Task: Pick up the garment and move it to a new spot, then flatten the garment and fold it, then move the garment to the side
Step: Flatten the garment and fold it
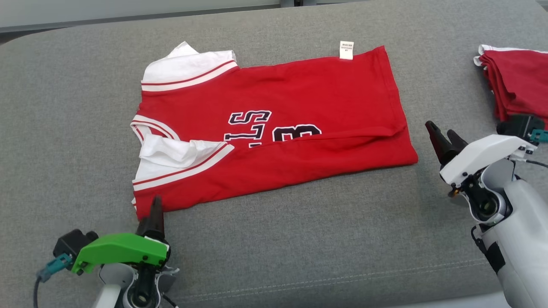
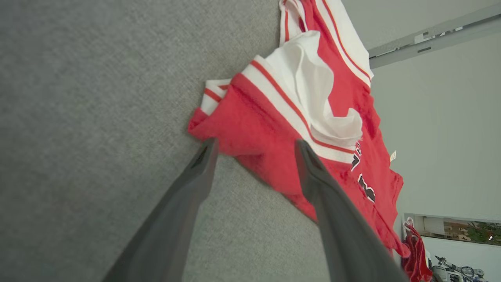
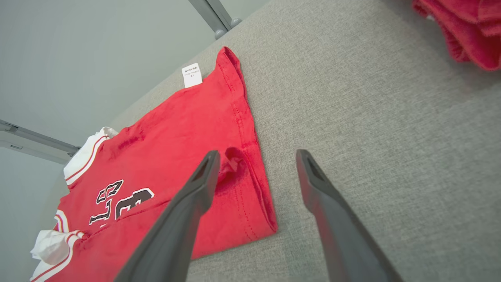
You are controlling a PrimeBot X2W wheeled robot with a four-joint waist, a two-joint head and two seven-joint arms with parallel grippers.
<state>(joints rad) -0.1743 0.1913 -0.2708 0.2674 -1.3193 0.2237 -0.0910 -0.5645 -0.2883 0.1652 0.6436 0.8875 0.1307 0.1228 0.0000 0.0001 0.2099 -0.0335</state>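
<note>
The garment [image 1: 274,128], a red jersey with white striped sleeves and dark lettering, lies folded lengthwise on the grey cushion [image 1: 299,239]. Its white label sticks out at the far edge. My left gripper [image 1: 155,209] is open at the garment's near left corner. In the left wrist view that gripper [image 2: 255,144] has the red corner [image 2: 235,117] just beyond its spread fingers, which hold nothing. My right gripper [image 1: 441,130] is open and empty, a little to the right of the garment's right hem. In the right wrist view the gripper [image 3: 258,153] hangs above the hem [image 3: 250,156].
A stack of folded red garments [image 1: 518,81] lies at the cushion's far right, close behind my right arm. The cushion's rounded far edge meets a pale wall. Bare grey fabric stretches in front of the garment.
</note>
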